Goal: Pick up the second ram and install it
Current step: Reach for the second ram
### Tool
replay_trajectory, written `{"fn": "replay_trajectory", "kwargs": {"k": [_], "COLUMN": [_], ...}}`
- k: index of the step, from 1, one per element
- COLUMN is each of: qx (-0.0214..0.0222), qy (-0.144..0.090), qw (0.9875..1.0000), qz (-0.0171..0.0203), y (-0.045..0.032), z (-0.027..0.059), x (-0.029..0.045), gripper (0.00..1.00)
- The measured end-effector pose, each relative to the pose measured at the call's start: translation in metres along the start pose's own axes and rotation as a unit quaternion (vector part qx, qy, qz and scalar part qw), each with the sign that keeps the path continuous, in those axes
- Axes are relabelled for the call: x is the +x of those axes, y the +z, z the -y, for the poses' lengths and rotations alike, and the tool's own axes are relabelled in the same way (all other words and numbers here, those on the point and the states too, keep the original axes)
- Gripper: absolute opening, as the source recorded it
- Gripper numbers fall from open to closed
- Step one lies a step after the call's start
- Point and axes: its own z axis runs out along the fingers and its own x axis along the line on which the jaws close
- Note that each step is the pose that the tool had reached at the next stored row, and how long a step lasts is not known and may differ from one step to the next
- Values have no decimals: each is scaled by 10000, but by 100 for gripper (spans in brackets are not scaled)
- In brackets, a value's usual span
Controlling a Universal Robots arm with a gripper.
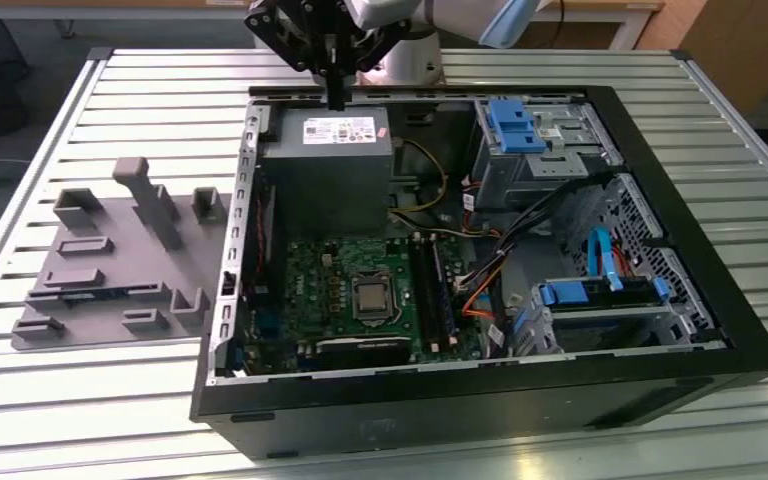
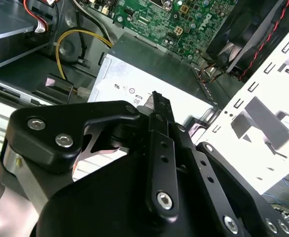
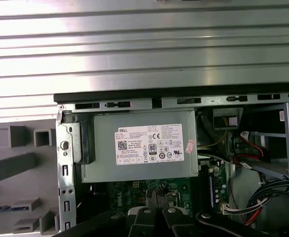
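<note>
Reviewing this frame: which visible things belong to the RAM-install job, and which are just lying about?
Job in hand:
- gripper, hanging above the power supply
- the second ram, apparently the blue-green strip lying in the grey fixture
- black motherboard slots

Just there:
- power supply
- drive bays with blue tabs
- cable bundle

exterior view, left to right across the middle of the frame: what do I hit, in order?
Grey fixture plate → green motherboard → long black memory slots → orange and black cables → blue-latched drive bay.
</note>
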Motion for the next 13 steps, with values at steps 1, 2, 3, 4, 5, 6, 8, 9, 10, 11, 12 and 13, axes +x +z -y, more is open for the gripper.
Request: {"fn": "replay_trajectory", "kwargs": {"k": [1, 2, 3, 4, 5, 6, 8, 9, 10, 11, 12, 13], "qx": [0, 0, 0, -1, 0, 0, -1, -1, 0, -1, -1, 0], "qy": [0, 0, -1, -1, -1, -1, 0, 0, 0, 0, 0, 0], "qw": [10000, 10000, 10000, 10000, 10000, 10000, 10000, 10000, 10000, 10000, 10000, 10000], "qz": [0, 0, 0, 0, 0, 0, 0, 1, 0, 0, 0, 0], "y": [0, 0, -1, -1, -1, -2, -2, -3, -3, -3, -4, -4], "z": [1, 2, 3, 4, 5, 6, 8, 9, 10, 11, 11, 12], "x": [8, 19, 32, 46, 59, 73, 102, 114, 126, 138, 149, 159], "gripper": [11, 11, 11, 11, 11, 11, 11, 11, 11, 11, 11, 11]}}
